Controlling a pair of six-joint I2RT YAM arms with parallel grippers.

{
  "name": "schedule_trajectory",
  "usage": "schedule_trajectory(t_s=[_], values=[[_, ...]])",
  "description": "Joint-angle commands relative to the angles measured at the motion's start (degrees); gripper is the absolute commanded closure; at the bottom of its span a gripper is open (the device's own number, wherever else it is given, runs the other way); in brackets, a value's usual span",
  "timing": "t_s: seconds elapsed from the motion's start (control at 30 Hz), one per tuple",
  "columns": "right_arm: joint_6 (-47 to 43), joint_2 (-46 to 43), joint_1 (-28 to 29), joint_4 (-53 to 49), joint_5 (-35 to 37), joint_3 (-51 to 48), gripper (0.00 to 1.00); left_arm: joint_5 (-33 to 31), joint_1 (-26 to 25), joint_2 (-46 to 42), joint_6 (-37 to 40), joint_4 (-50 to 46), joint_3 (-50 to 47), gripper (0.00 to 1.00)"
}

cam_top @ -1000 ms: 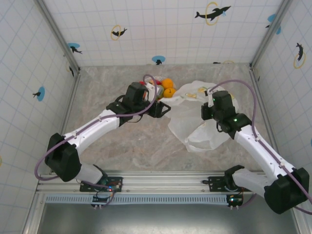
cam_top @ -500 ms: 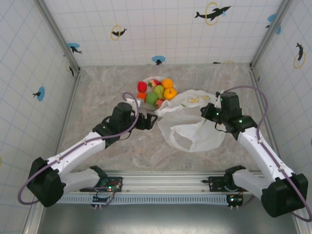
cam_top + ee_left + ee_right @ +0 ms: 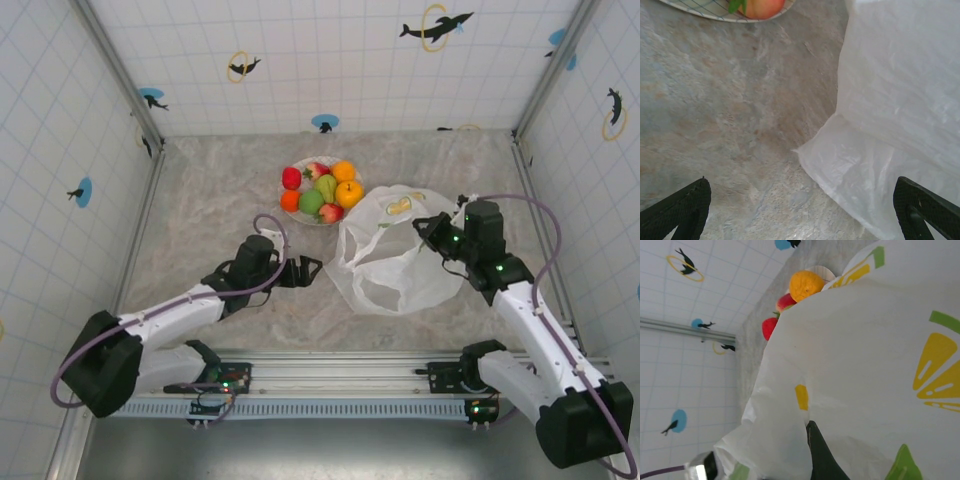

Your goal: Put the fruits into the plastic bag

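Note:
The fruits [image 3: 320, 190] lie heaped on a round white plate [image 3: 300, 213] at the back middle: strawberries, oranges, a green pear and apples. The plastic bag [image 3: 395, 262] lies crumpled to the plate's right. My right gripper [image 3: 436, 231] is shut on the bag's upper right edge. In the right wrist view one dark finger [image 3: 821, 455] pinches the bag [image 3: 865, 365], with an orange [image 3: 805, 284] and a red fruit [image 3: 769, 327] behind. My left gripper [image 3: 306, 270] stands open just left of the bag, holding nothing. In the left wrist view the bag's corner [image 3: 860, 170] lies between its fingertips [image 3: 677, 210].
Tiled walls with metal corner posts [image 3: 150, 190] close off the back and both sides. Bare marble floor [image 3: 210, 200] stretches left of the plate. A red apple [image 3: 762, 6] on the plate's rim [image 3: 700, 7] shows at the top of the left wrist view.
My left gripper has opened wide and drawn back toward the near edge, away from the plate and the bag's edge. The right gripper has held the bag's edge in place.

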Motion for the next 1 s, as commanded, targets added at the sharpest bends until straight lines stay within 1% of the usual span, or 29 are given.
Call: schedule_trajectory(t_s=[0.0,0.07,0.23,0.37,0.43,0.6,0.67,0.7,0.77,0.83,0.87,0.9,0.93,0.97], values=[[5.4,-2.1,-0.5,4.4,-0.2,-1.1,1.00,5.2,0.1,2.7,-1.5,7.8,-0.1,0.04],[7.1,-2.8,-0.5,6.2,-0.1,-1.7,1.00,6.7,-0.4,4.6,-0.8,9.1,-0.1,0.04],[10.3,-3.4,-0.5,8.5,0.4,-2.9,1.00,7.5,-2.4,7.8,4.3,10.2,1.2,0.04],[12.4,-3.5,-0.5,10.6,-0.4,-3.3,1.00,6.4,-2.7,11.2,7.6,10.9,3.3,0.04],[12.8,-3.5,-0.4,10.7,-0.5,-3.0,1.00,4.7,-2.8,13.1,8.9,11.0,4.9,0.04],[13.7,-3.9,-0.3,10.9,-0.9,-2.8,1.00,4.9,-2.7,19.0,9.3,15.0,8.7,0.04],[13.7,-4.1,-0.2,10.7,-1.1,-2.5,1.00,6.3,-2.8,21.6,8.7,16.7,10.9,0.07],[13.4,-4.2,-0.2,10.5,-1.2,-2.6,1.00,7.1,-2.7,22.9,8.1,17.6,12.0,0.11],[11.0,-4.5,-0.2,8.8,-0.8,-2.1,1.00,9.4,-2.7,25.0,7.0,18.6,14.4,0.24],[4.6,-4.2,-0.2,2.8,0.9,0.2,1.00,12.7,-2.7,26.4,5.0,19.1,16.8,0.52],[1.2,-4.0,-0.1,-0.1,2.1,1.4,1.00,14.3,-2.7,26.8,4.2,19.0,17.6,0.64],[-3.3,-3.7,-0.1,-3.7,3.8,3.1,1.00,16.2,-2.7,27.1,3.0,18.5,18.5,0.80],[-7.9,-3.4,-0.1,-7.1,5.7,4.9,1.00,17.5,-2.7,27.3,1.9,17.0,19.3,0.94],[-11.9,-3.0,0.1,-10.2,7.8,6.7,1.00,18.4,-2.7,27.3,1.2,15.4,19.7,1.00]])
